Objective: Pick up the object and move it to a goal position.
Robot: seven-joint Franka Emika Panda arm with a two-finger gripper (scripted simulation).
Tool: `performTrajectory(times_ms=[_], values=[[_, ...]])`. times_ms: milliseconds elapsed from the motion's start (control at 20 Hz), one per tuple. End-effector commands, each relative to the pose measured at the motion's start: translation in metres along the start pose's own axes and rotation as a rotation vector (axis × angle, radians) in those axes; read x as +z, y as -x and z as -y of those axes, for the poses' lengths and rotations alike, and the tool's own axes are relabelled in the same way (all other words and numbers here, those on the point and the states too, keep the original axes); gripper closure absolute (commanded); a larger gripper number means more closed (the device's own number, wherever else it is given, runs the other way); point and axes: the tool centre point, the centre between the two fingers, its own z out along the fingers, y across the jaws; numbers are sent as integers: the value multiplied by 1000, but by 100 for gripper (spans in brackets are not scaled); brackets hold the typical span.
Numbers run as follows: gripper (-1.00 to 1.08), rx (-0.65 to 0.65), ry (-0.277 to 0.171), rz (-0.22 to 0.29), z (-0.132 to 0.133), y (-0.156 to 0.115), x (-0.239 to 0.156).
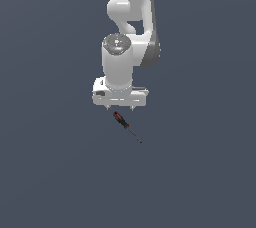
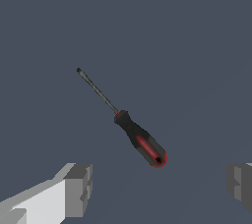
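The hand [image 1: 120,107] points straight down from the white arm [image 1: 131,19], with its two fingers spread wide apart and nothing between them. In the wrist view, one grey finger pad [image 2: 78,188] and the other at the opposite edge of the frame are well separated, and the gap between them contains only bare surface.

The screwdriver [image 1: 125,125] lies flat on the dark grey counter [image 1: 50,172], just beside the fingertips and apart from them; no finger touches it. Its red-and-black handle [image 2: 141,139] is the end nearest the hand. The thin dark shaft [image 2: 97,91] runs diagonally away from the handle, toward the exterior view's right and toward the lower edge of that view. In the wrist view, the butt of the handle sits close to the line between the two pads but outside the gap.
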Motion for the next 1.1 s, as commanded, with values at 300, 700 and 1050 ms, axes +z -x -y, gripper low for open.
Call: performTrajectory(times_ms=[300, 700, 1050], values=[[-92, -34, 14, -2, 2, -1, -4], [-92, -60, 26, -4, 3, -2, -7], [-92, -108, 26, -5, 5, -3, 0]])
